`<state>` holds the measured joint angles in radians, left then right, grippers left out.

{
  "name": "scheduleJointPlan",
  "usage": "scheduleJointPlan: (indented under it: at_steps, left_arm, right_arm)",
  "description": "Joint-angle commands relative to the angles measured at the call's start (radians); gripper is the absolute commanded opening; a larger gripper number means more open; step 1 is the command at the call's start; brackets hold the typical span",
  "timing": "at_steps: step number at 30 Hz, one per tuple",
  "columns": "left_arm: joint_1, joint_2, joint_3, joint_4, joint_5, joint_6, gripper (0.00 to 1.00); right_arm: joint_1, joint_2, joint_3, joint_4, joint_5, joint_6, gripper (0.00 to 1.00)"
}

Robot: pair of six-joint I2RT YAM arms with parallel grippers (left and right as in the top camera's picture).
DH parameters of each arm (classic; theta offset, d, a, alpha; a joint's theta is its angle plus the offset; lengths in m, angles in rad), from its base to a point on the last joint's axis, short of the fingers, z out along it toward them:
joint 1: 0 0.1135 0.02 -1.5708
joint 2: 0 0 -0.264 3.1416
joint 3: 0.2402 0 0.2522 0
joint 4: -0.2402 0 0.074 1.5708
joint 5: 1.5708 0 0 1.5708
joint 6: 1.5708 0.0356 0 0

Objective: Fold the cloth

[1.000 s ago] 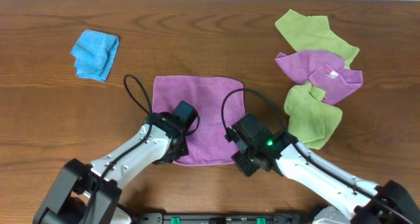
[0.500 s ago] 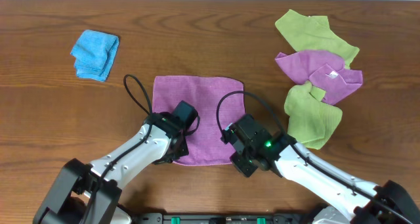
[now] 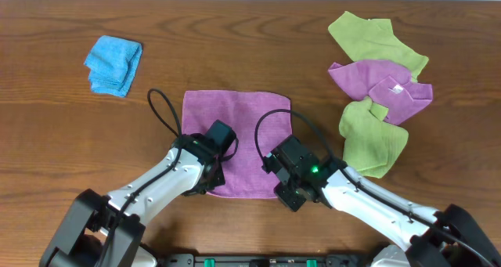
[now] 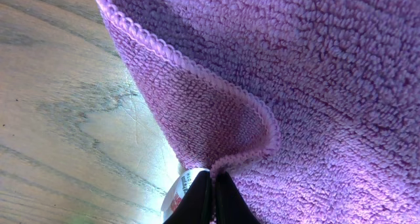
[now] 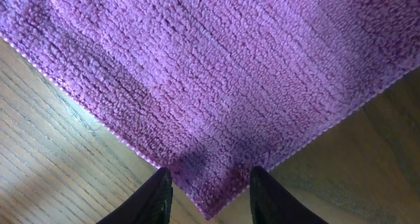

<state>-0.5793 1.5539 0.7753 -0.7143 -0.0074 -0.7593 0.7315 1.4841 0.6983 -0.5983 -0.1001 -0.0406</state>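
Overhead, left pincer (image 3: 211,181) and right pincer (image 3: 283,192) cover near corners of the cloth (image 3: 235,118).

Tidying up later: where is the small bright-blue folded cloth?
Overhead view: the small bright-blue folded cloth lies far left, up-left of the spread lilac-purple square cloth.

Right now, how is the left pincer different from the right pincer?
The left pincer is shut, pinching a corner of the cloth; the right pincer is open around another corner, not pinching it. The left pincer's corner curls up off the table; the right pincer's corner lies flat. Both are at the cloth's near edge.
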Motion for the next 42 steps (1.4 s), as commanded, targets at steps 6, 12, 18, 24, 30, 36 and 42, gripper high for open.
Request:
scheduleJointPlan:
  at_steps: [6,12,18,24,30,36,42]
  left_arm:
    - [0.004,-0.014,0.012,-0.003,-0.026,-0.004,0.06]
    - [0.004,-0.014,0.012,-0.003,-0.025,-0.004,0.06]
    - [0.004,-0.014,0.012,-0.002,-0.025,-0.004,0.06]
    - [0.004,-0.014,0.012,-0.002,-0.025,-0.004,0.06]
    - [0.004,-0.014,0.012,-0.004,-0.025,-0.005,0.06]
    - [0.005,-0.082,0.013,-0.021,-0.027,-0.035,0.06]
    - [0.005,-0.238,0.013,0.043,-0.090,-0.060,0.06]
  right_arm:
    - [0.007,0.008,0.005,-0.052,0.004,-0.021,0.41]
    - [0.007,0.008,0.005,-0.037,0.007,-0.021,0.42]
    - [0.007,0.008,0.005,-0.011,0.007,-0.021,0.42]
    - [0.007,0.009,0.005,-0.006,0.006,-0.021,0.19]
    - [0.007,0.008,0.005,-0.003,0.006,0.003,0.02]
    - [-0.024,-0.052,0.060,-0.034,0.007,0.063,0.01]
    - [-0.048,-0.138,0.095,0.000,0.007,0.102,0.01]
